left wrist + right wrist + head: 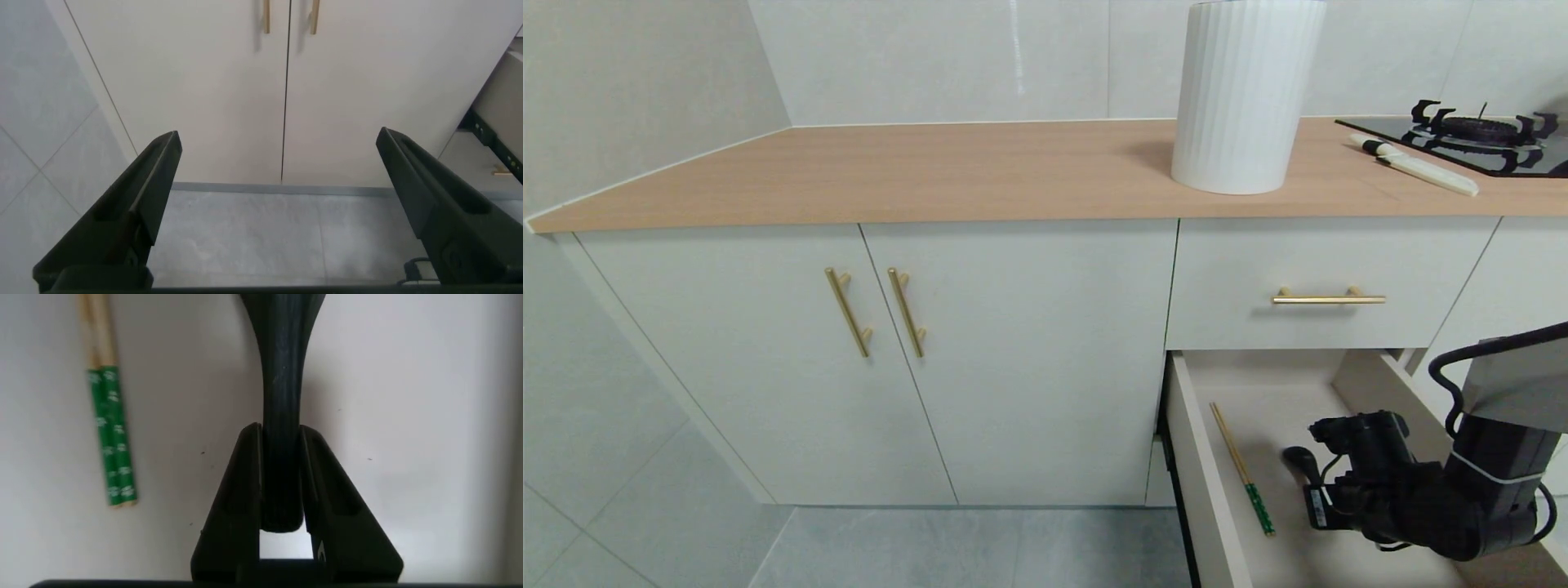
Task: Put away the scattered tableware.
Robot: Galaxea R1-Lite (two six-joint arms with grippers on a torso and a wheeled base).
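The lower drawer (1202,457) stands pulled out at the lower right. A pair of wooden chopsticks (1241,478) with green ends lies on its floor, also seen as chopsticks (107,416) in the right wrist view. My right gripper (1321,474) is down inside the drawer, shut on the handle of a black spoon (1298,459). The spoon (282,392) runs out from between the fingers (243,486), its bowl low over the drawer floor beside the chopsticks. My left gripper (278,139) is open and holds nothing, facing the cabinet doors (286,73) and the floor.
On the wooden counter (931,171) stand a tall white ribbed container (1241,94) and a pale knife (1417,167) beside a gas hob (1482,131). The upper drawer (1327,300) is closed. Two cabinet doors (874,310) with gold handles are closed at the left.
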